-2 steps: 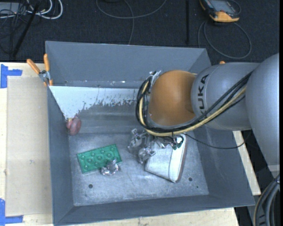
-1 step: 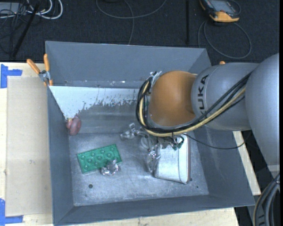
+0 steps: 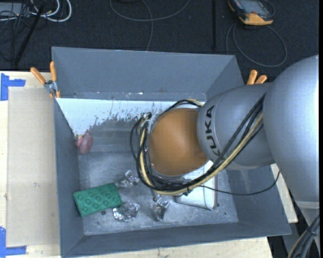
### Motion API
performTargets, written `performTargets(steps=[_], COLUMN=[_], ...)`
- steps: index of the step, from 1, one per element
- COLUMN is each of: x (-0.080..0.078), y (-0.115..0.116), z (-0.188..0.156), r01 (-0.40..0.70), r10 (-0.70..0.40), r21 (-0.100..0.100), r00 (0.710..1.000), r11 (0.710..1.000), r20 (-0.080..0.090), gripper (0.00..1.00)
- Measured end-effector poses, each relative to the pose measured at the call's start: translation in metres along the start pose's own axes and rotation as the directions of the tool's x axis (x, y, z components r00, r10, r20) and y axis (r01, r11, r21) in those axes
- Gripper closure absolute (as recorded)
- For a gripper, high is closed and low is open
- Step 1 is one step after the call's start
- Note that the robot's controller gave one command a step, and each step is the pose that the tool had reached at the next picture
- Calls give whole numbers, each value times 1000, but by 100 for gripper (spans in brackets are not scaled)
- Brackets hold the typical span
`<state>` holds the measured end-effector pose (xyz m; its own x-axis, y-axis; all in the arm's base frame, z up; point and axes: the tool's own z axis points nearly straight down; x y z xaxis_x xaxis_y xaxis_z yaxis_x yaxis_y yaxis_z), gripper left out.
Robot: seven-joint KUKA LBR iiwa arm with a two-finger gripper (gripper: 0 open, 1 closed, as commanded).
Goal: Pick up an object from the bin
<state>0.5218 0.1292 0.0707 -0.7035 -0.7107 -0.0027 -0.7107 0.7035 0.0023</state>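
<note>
Five or so small things in grey bin point(image 3: 151, 77); gripper point(image 3: 160, 207) low by the near wall.
Whether it is open or closed cannot be told. Just left of it lies a clear crumpled piece point(image 3: 126, 212), then a green studded slab point(image 3: 97, 199). A white flat thing point(image 3: 202, 199) lies under the arm. Farther back, a pink lump point(image 3: 84, 142) sits by the left wall.

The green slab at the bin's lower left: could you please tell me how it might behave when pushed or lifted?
The green slab lies flat with straight edges, so it is probably stiff and would slide rather than roll. Its dimpled top may give some grip.
</note>
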Motion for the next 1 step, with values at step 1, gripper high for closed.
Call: performTargets(steps=[1], x=[-27], y=[72], z=[-4], r01=[108], r10=[-108], r21=[4], r00=[994], r11=[994], r20=[3], gripper=[0])
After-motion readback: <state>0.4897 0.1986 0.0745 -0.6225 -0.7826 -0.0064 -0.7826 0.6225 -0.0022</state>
